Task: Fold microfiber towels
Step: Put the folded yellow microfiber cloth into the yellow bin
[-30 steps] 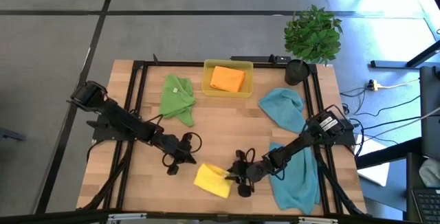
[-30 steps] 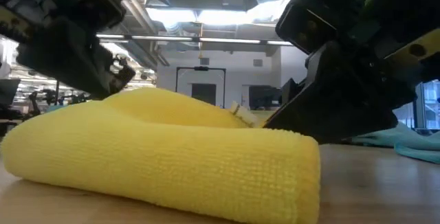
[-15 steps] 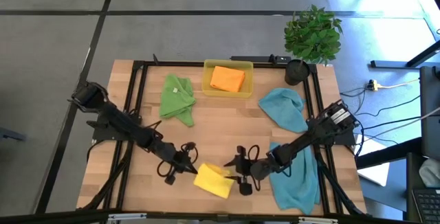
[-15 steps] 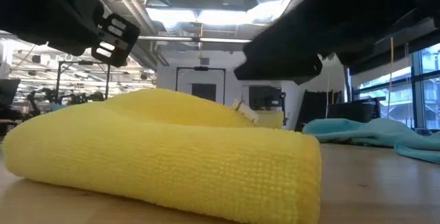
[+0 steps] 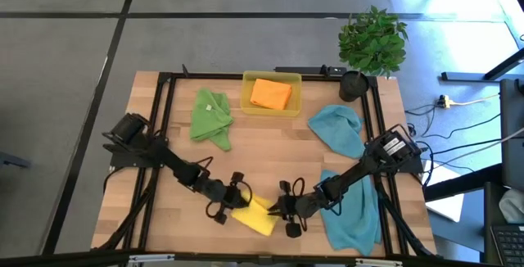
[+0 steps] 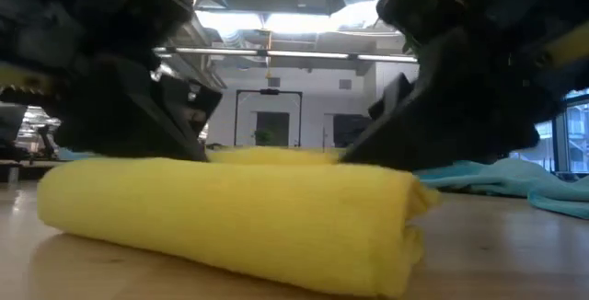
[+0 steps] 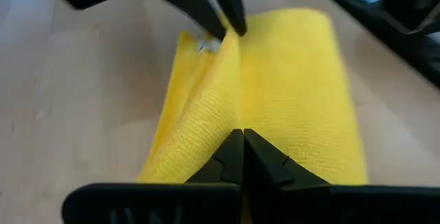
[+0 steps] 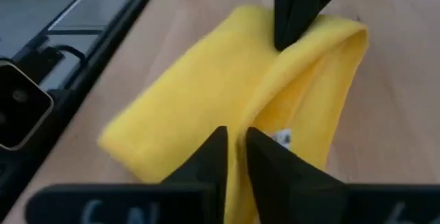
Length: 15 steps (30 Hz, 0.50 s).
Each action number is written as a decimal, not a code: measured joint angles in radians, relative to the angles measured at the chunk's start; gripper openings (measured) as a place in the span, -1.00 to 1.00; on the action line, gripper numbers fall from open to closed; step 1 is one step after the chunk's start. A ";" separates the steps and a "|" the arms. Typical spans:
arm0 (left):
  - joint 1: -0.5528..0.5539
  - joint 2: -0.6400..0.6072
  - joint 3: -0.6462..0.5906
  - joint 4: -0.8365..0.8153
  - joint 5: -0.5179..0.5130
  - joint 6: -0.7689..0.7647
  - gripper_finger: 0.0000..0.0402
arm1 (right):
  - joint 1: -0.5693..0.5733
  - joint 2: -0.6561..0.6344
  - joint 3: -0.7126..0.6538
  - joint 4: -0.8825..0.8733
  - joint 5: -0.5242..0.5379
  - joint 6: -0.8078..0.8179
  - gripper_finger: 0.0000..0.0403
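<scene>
Yellow towel (image 5: 254, 216), near table edge: soft, light, limp; grip at edge fold. Left gripper (image 7: 242, 136) fingers pressed together on fold; right gripper (image 8: 236, 138) apparently pinching opposite edge.

Even, bright overhead light; glaring ceiling lamps (image 6: 276, 19) in low view, blurred dark foreground arms.

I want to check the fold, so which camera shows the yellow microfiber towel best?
The left wrist view: the folded yellow microfiber towel fills the picture, its layered edge clear, both grippers at opposite ends. The right wrist view shows it from the other end, the low view only its rolled front edge, and the high view shows it small.
</scene>
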 joint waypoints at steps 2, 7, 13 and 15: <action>0.014 0.014 0.000 -0.002 0.006 -0.020 -1.00 | -0.003 0.000 0.000 -0.033 0.001 0.025 -0.82; 0.033 0.023 0.000 -0.013 0.016 -0.041 -1.00 | -0.013 0.000 0.000 -0.097 0.050 0.057 -0.87; 0.032 0.022 0.000 -0.016 0.027 -0.040 -1.00 | -0.026 -0.002 0.000 -0.125 0.076 0.058 -0.84; 0.032 0.021 0.000 -0.016 0.043 -0.040 -1.00 | -0.026 -0.011 0.000 -0.131 0.077 0.054 -0.81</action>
